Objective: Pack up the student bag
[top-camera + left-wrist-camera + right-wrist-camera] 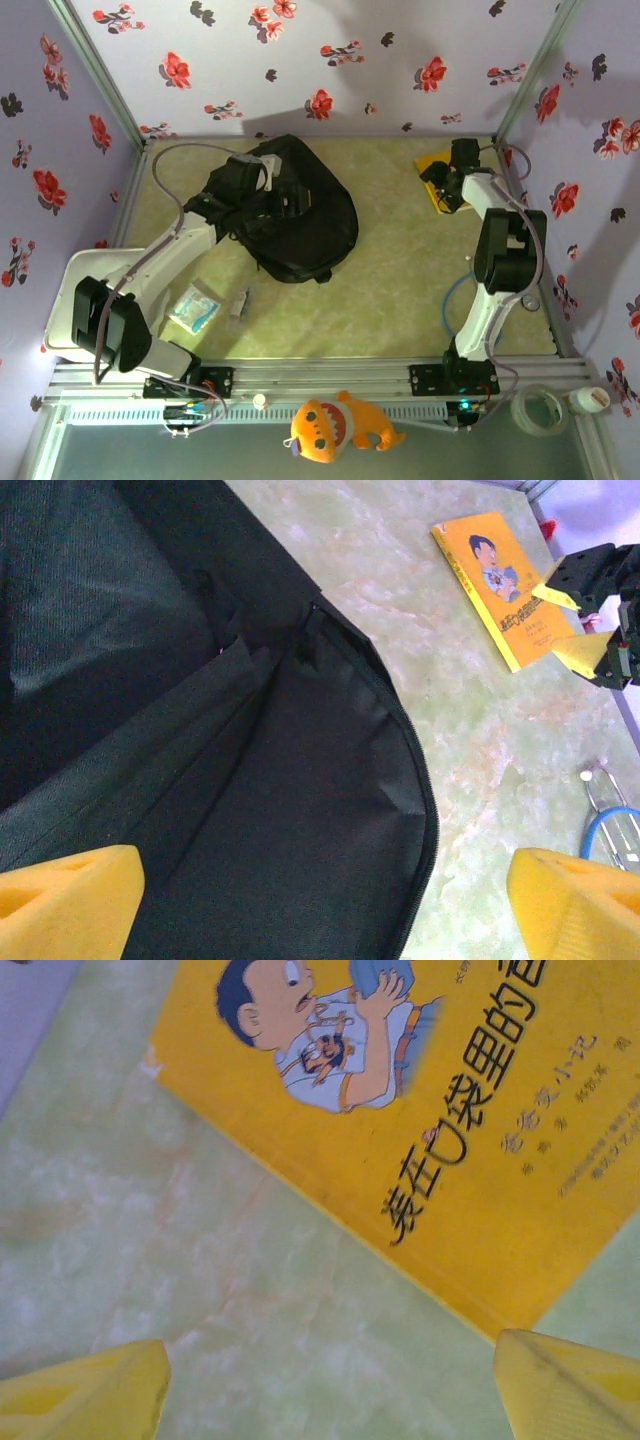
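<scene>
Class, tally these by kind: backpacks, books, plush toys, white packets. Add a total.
Backpacks: 1, the student bag
Books: 1, the yellow book
Plush toys: 1, the orange plush
Packets: 1, the white packet
Total: 4

Left pincer [320, 912] and right pincer [330, 1390] both gape wide, facing down.

Overhead and close wrist cameras share the book [432, 163].

Marbled table [400, 270] bears the student bag [295, 215], yellow book [505, 590], packet [195, 308].
</scene>
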